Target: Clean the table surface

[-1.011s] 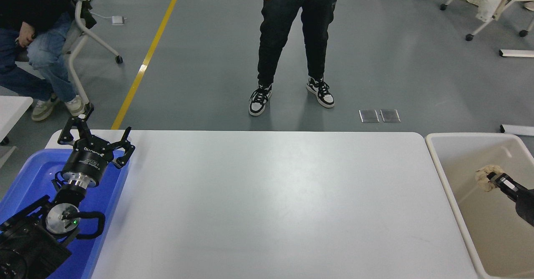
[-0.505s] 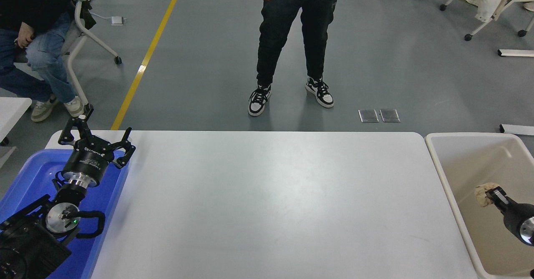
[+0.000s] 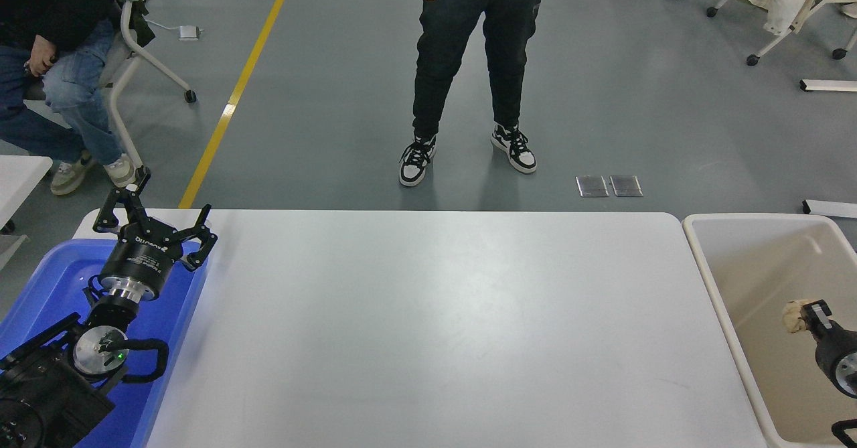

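Observation:
The white table surface fills the middle of the head view and lies bare. My right gripper hangs inside the cream-white bin at the right, shut on a crumpled beige wad that sticks out to the left of its tip. My left gripper stays parked over the far end of the blue tub at the lower left, its fingers spread open and holding nothing.
A person in black trousers stands beyond the table's far edge. Another person sits on a chair at the top left. A corner of a second white table shows at the left edge.
My right gripper has carried the beige wad lower and to the right inside the cream-white bin, toward the near side. The left arm has not moved.

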`<state>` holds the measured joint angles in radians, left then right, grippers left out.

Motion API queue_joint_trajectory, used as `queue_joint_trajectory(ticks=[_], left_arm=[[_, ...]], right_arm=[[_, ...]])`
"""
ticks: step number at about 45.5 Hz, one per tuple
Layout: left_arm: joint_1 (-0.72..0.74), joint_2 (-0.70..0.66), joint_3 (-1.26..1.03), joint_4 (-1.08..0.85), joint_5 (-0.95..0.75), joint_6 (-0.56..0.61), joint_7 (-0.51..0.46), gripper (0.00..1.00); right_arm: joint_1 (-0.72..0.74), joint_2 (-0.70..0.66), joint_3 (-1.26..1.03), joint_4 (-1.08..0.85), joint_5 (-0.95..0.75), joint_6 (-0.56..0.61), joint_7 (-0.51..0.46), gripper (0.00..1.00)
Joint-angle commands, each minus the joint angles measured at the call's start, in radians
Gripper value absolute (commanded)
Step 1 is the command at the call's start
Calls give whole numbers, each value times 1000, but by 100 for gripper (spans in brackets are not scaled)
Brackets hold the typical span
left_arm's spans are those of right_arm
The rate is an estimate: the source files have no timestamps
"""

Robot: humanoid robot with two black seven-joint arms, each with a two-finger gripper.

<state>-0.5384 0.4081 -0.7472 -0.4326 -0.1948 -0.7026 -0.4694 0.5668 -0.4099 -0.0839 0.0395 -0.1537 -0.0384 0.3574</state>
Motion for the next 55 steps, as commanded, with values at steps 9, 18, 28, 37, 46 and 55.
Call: queue_joint_trajectory(ticks=[9,18,28,37,46,55], left_arm=[[0,0,0,0,0,0,0,100],[0,0,0,0,0,0,0,100],[0,0,0,0,0,0,0,100],[0,0,0,0,0,0,0,100],[0,0,0,0,0,0,0,100],[0,0,0,0,0,0,0,100]], right_arm=[[1,3,72,-1,6,-55,-8,100],[4,3,75,-4,8,-57,-8,100],[8,-4,236,5,8,-58,5,100],[22,-35,461,141,6,-52,28,100],[-27,-83,817,376,-7,-49,29,100],[-88,-76,1020,548,-38,-47,28,100]])
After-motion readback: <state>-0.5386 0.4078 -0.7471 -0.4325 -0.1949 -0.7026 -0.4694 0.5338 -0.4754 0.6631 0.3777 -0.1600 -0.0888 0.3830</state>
